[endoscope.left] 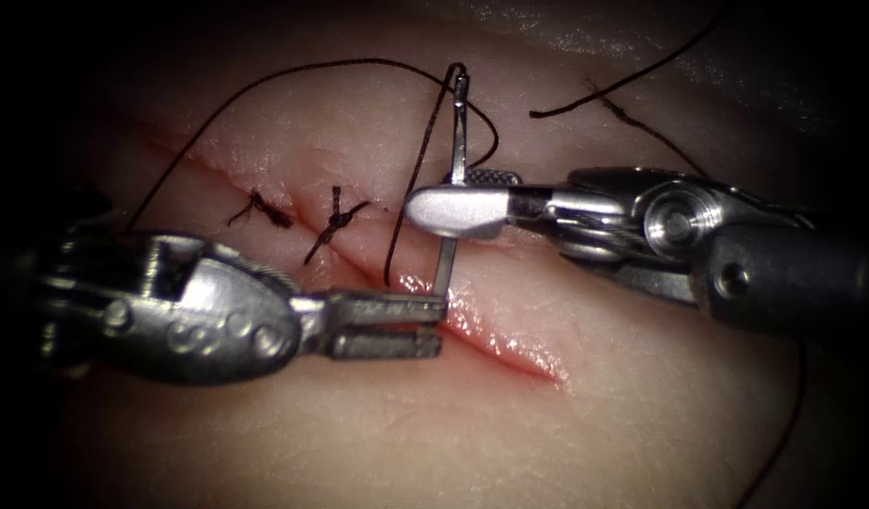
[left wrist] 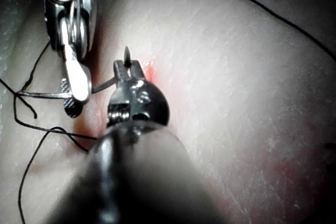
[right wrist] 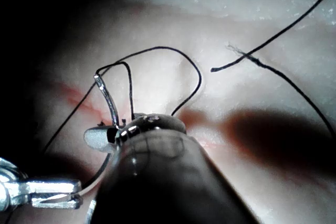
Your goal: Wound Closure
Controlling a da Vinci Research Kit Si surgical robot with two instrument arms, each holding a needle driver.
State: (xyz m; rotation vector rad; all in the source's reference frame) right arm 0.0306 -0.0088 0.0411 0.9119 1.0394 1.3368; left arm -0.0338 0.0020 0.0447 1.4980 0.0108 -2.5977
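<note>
Two tools of mine meet over the cut [endoscope.left: 496, 330] in the tissue [endoscope.left: 642, 415]. My right tool [endoscope.left: 453, 209] comes in from the right, its jaws clamped on the needle [endoscope.left: 456, 141] about midway along its curve. The needle stands nearly upright above the open part of the cut, clear of the tissue as far as I can see: its swaged end points up, where the thread [endoscope.left: 340, 64] leaves it, and its lower stretch runs down to my left tool [endoscope.left: 439, 325].

My left tool reaches in from the left, its jaws slightly apart, the tips at the needle's lower end. In the left wrist view the needle's point [left wrist: 126, 52] pokes out just past these jaws; whether they grip it I cannot tell.

From the needle's top the thread arcs away to the left over the tissue, and another strand hangs down beside the needle toward the cut. Two knotted stitches [endoscope.left: 336, 224] with short cut ends sit on the closed stretch of the cut, left of the needle. A loose thread end [endoscope.left: 604, 94] lies on the tissue at upper right. Red fluid [endoscope.left: 510, 351] glistens along the open edges of the cut.
</note>
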